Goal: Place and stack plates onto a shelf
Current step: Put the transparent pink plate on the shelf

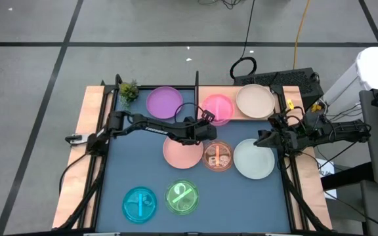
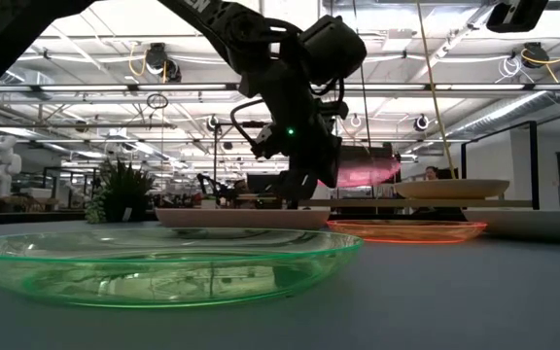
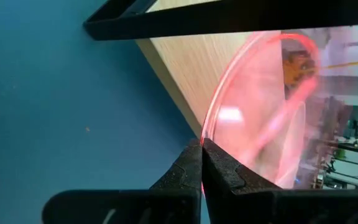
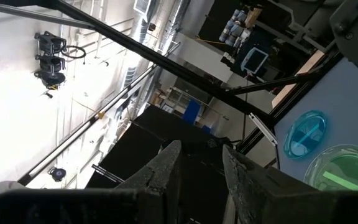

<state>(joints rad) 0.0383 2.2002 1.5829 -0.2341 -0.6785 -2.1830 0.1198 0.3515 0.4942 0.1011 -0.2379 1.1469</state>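
Left gripper [image 1: 205, 121] is clamped on the rim of the translucent magenta plate [image 1: 218, 109], held tilted over the edge of the light-wood shelf [image 1: 205, 92]. Plate is thin, glossy, round; shelf is flat, matte board with a black upright [image 1: 196, 88] at one end. The opaque cream plate [image 1: 254, 101] rests on the shelf beside it; the purple plate [image 1: 165, 102] sits past the upright. Right gripper [image 1: 262, 139] waits at the table's right edge, fingers parted, empty. Pink plate [image 1: 181, 153], orange-brown plate [image 1: 218, 156] and mint-white plate [image 1: 254, 159] crowd mid-table; the blue tabletop [image 1: 123, 164] to the left is open.
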